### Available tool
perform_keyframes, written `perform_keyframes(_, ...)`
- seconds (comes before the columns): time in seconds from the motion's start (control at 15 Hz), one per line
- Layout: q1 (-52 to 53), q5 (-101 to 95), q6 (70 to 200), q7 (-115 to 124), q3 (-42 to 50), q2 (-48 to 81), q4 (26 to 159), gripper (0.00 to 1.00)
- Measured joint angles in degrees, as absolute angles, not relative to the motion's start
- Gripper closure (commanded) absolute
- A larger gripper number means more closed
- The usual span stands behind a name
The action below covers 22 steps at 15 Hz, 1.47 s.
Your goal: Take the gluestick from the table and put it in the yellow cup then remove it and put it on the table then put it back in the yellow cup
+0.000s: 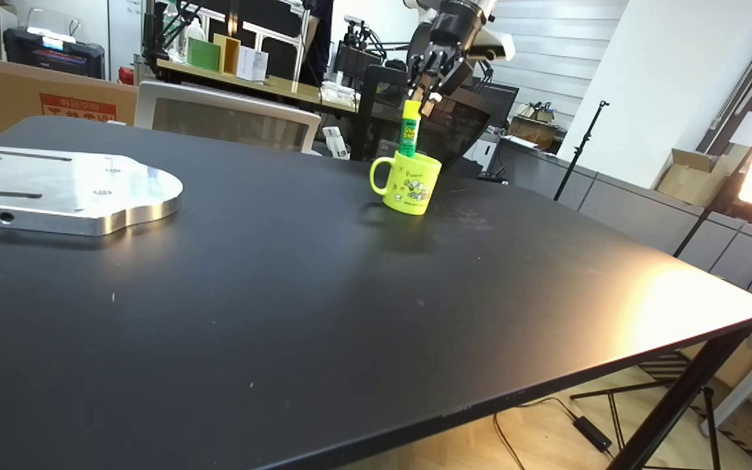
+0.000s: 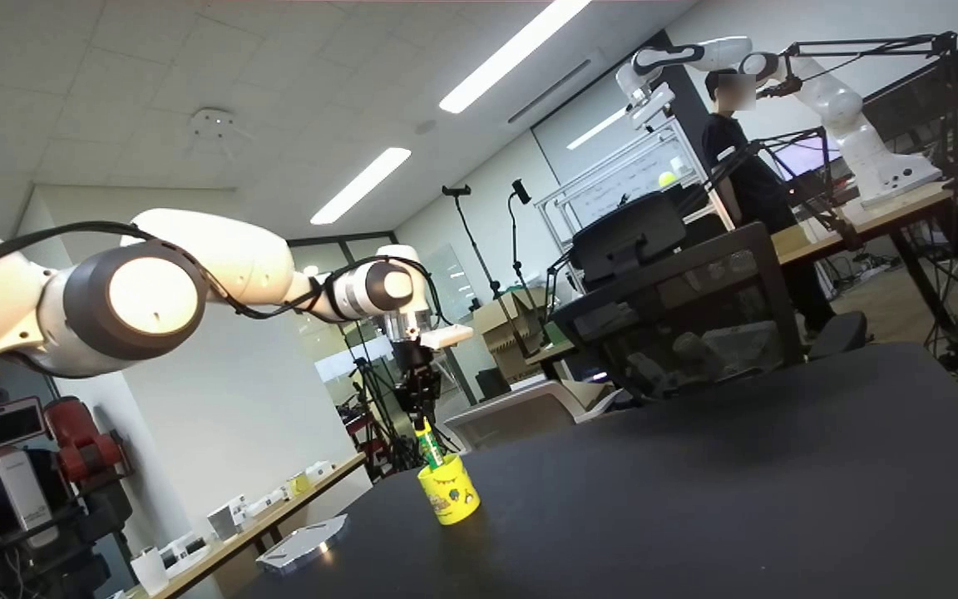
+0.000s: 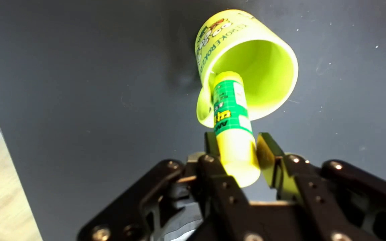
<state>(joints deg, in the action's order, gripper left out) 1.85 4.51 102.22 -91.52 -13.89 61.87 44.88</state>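
"Near the far edge of the worktop (image 1: 297,313), as an exterior view has it, stands the yellow-green mug (image 1: 410,186), upright. And the glue stick (image 3: 230,103)?"

"Leaning at the mug's mouth. The 2 pads (image 3: 266,150) of the gripper (image 3: 236,142) pinch it by its upper yellow end; its lower end appears just within the rim, on the handle (image 3: 201,110) side. Most of its length is above the rim."

"Going in or coming out?"

"I can't tell, nor which pass this is. Either way the rim worries me: with that lean, a sideways move would likely press the lower end against the wall."

"Causing what?"

"Because the hold is high, a snag could swivel the glue stick between the pads, or topple the mug. Toppled, it might roll off: the wrist view shows wood flooring (image 3: 2,194) past a worktop edge."

"And if the gripper let go now?"

"It would probably drop in, but so little is inside that it could tip out over the handle. I'd straighten it before lowering."
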Motion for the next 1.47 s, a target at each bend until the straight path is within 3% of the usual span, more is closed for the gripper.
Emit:
perform_keyframes(0.87,7.8,-9.2,122.2,-94.2,-13.7,44.3,71.7,0.91)
perform_keyframes(1.47,12.3,-9.6,134.2,-95.9,-16.3,41.3,84.8,0.91)
